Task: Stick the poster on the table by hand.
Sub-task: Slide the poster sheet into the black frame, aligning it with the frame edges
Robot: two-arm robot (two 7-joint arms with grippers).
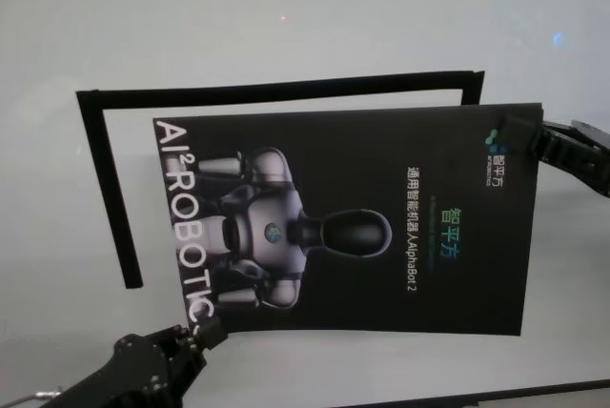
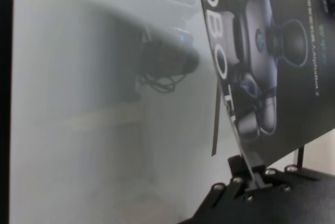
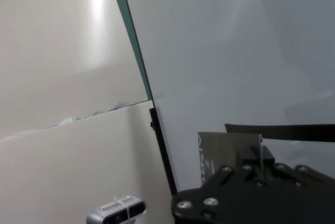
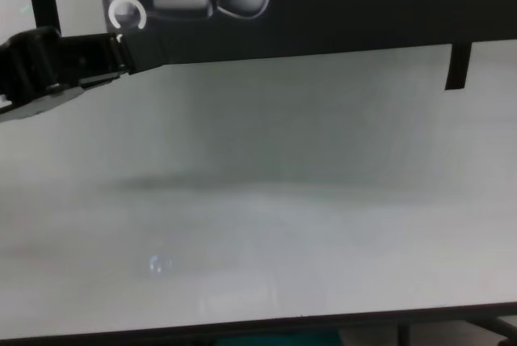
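Observation:
The poster, black and glossy with a grey-white robot picture and white letters, hangs spread out a little above the white table. My left gripper is shut on the poster's near left corner, by the letters. My right gripper is shut on its far right corner. In the left wrist view the fingers pinch the poster's thin edge. In the right wrist view my right gripper pinches the sheet's edge. The chest view shows the poster's near edge and my left gripper.
Thin black strips lie on the table as a partial frame: a long one along the back, one down the left and one down the right. The table's dark front edge runs nearest me.

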